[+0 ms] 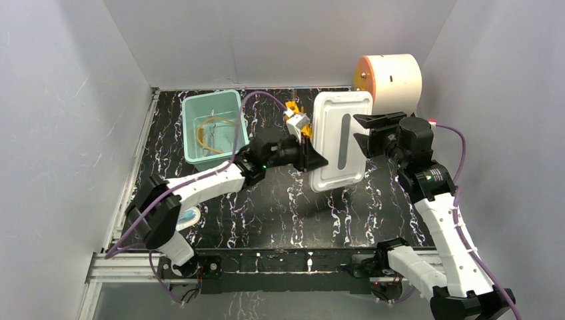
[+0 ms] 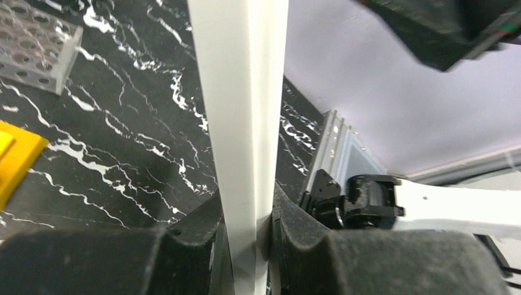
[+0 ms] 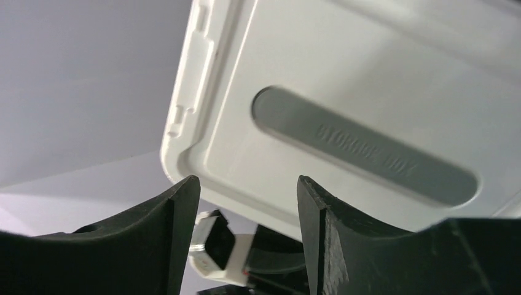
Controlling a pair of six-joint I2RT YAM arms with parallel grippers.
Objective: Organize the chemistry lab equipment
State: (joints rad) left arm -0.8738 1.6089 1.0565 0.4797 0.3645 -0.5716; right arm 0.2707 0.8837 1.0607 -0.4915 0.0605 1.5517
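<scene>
— Black marbled tabletop, grey walls. What could go wrong?
— Only the left gripper (image 1: 313,159) pinches the flat white plastic lid (image 1: 341,140), by its left edge, off the table. The right gripper (image 1: 363,130) has its fingers spread, apart from it. The lid may pivot or slip.
— Obstacles?
— The yellow rack with round holes (image 1: 291,107) and the clear plastic tube rack (image 2: 37,46) sit just beyond. The amber rubber tube (image 1: 206,137) lies in the mint plastic bin (image 1: 193,110), far left.

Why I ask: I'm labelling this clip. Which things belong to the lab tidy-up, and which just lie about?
Job: lid, gripped by the left hand; open right hand beside it; bin holding amber tube; clear rack; yellow rack.
Lying about: paper roll.
</scene>
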